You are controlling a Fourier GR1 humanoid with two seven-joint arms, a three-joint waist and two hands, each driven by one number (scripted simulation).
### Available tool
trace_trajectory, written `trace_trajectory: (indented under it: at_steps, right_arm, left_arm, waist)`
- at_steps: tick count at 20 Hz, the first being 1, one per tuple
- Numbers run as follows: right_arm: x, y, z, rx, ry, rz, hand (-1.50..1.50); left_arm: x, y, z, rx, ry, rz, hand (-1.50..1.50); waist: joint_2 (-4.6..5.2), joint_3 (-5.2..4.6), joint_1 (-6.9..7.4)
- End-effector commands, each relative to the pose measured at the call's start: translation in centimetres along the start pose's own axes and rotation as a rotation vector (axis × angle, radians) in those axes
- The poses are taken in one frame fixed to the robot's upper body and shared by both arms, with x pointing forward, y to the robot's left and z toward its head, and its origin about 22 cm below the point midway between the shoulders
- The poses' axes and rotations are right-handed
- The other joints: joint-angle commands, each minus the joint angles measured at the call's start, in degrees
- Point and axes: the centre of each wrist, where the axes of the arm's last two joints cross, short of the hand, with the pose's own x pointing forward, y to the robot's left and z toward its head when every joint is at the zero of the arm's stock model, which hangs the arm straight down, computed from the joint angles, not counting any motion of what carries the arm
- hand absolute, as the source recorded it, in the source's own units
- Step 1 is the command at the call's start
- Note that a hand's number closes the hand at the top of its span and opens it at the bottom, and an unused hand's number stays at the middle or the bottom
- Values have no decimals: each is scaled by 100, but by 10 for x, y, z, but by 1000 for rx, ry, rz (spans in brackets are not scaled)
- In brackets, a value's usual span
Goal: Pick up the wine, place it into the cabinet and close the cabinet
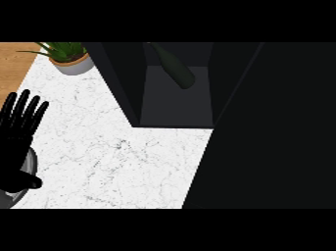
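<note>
The worktop (127, 157) is white marble with fine grey veins. Along its left side, in the upper left of the frame, runs a strip of warm brown wood (4, 73). A leafy green plant (62, 49) stands there in a round pale grey pot (78, 66) with a tan rim, near the worktop's corner.

The cabinet (120, 83) is a matt black box at top centre. Its open compartment shows a smooth dark grey floor. The wine (178, 72), a dark green glossy bottle, is inside that compartment. It is tilted, with its rounded end toward the lower right.

A broad flat black panel (279, 127) fills the right of the frame, from the cabinet down to the lower edge. Its slanted edge cuts off the marble there.

The left hand (8, 147) is at the left edge, black, palm flat, with its fingers (24, 105) straight, spread and pointing up-frame. A round grey metal object is beneath it at the lower left corner.

Bare marble lies between the hand, the cabinet's front and the panel.
</note>
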Motion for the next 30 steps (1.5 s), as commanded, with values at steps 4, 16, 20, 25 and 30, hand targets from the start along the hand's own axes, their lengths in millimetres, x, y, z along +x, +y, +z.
trace_trajectory:
  at_steps: [4, 16, 20, 25, 30]
  right_arm:
    - [39, 15, -8, 42, -128, -237, 150]
    - [24, 17, -77, 35, -133, -215, 150]
    - [32, 35, -131, 64, -124, -194, 150]
    - [68, 31, -195, 36, -95, -200, 150]
    - [68, 23, -252, -25, -78, -213, 150]
  left_arm:
    - [11, 14, -4, -27, -4, 3, -150]
    - [18, 15, -9, -46, 13, -1, -150]
    - [20, 23, -11, -36, 23, -2, -150]
    - [35, 32, -4, -3, 10, -13, -150]
    - [30, 49, 9, -6, 11, -2, -150]
  waist:
    - [27, -18, 84]
    - [22, -18, 358]
    - [8, -19, 249]
    - [-8, 14, 93]
    - [25, 16, 90]
